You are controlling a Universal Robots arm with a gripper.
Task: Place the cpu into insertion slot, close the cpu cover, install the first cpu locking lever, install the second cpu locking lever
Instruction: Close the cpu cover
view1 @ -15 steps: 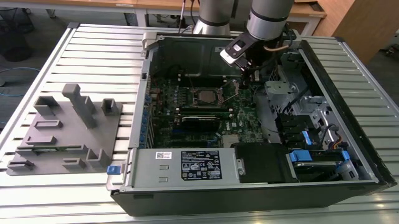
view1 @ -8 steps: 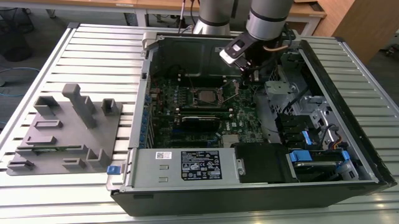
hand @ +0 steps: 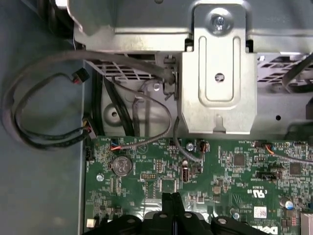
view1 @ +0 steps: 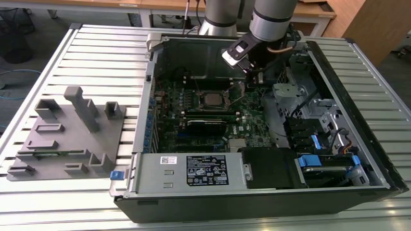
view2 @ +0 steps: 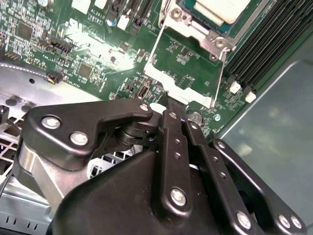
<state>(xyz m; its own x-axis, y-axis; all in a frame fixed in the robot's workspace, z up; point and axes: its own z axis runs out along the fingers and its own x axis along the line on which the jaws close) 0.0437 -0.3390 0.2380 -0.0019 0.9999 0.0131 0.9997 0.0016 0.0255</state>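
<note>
You have a slatted metal table (view1: 96,43) in a workshop, with an open computer case (view1: 257,202) lying flat on it.

Your gripper (view1: 251,76) reaches down into the far right part of the case. In both wrist views its black fingers (view2: 172,128) are pressed together with nothing showing between them. The gripper's tip (view2: 167,104) sits right at the free edge of the cpu cover (view2: 166,84). You cannot tell from here whether it touches that edge, but it is not pinching it.

The cover is swung open and lies away from the socket, with green circuit board (hand: 234,166) showing through its cutout. Beyond it, the cpu (view2: 220,9) lies pale side up in the insertion slot (view1: 199,101), near the middle of the board.

By my reading the first step is done. The cover has not been closed, and with it open neither locking lever can be latched, so three steps are left.

The case also holds a labelled power supply (view1: 192,171) along its near wall and drive bays (view1: 321,144) with blue tabs at the exterior view's right. Outside the case, on the exterior view's left, a grey parts tray (view1: 64,134) stands on the table. One of its slots holds what looks like a thin green strip.
</note>
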